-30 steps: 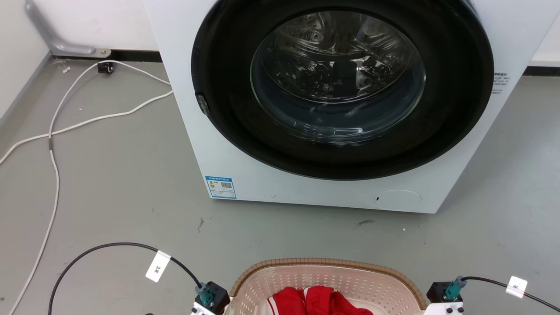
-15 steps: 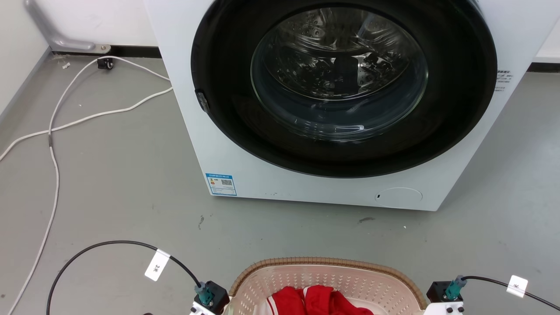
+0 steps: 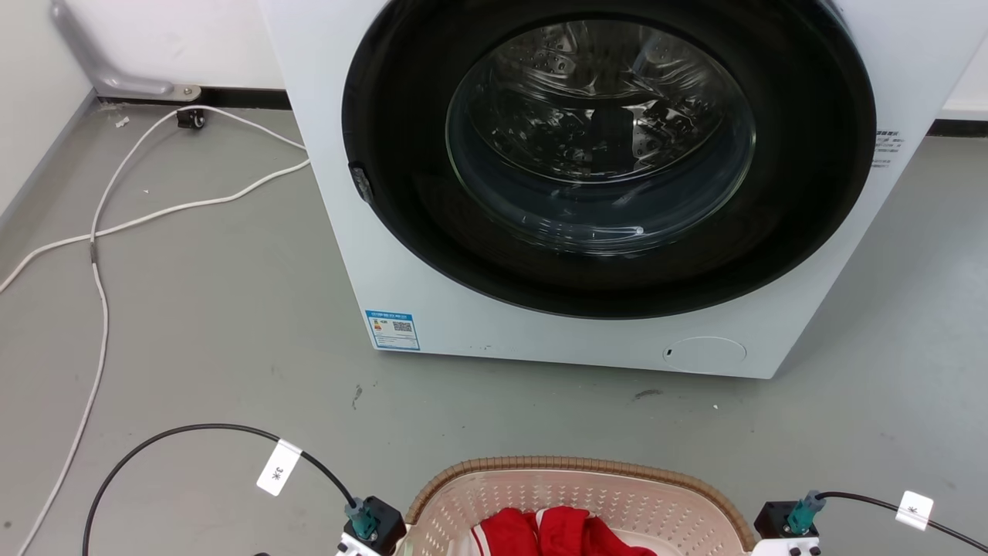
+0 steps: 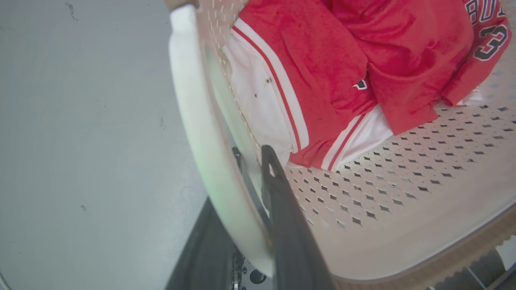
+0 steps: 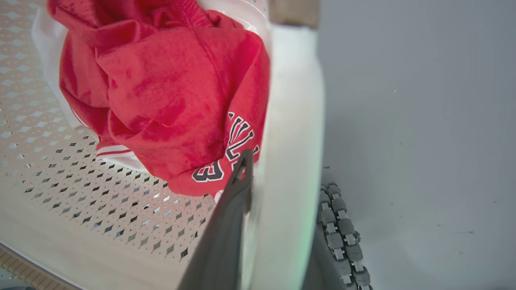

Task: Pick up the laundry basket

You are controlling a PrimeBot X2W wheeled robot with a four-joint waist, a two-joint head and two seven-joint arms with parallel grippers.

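1. A white washer (image 3: 602,193) with a dark round glass door is seen straight ahead on the grey floor (image 3: 216,324), well apart from the laundry basket (image 3: 579,469).
2. A white cable (image 3: 100,255) is laid across the floor at the left; a black cable (image 3: 193,428) is looped near the left wrist.
3. The basket is found at the head view's bottom edge, between the wrists; a red-and-white garment (image 4: 322,60) is held in it.
4. The left hand (image 4: 242,181) is clamped on the left white handle (image 4: 189,100), the right hand (image 5: 284,173) on the right white handle (image 5: 294,100).
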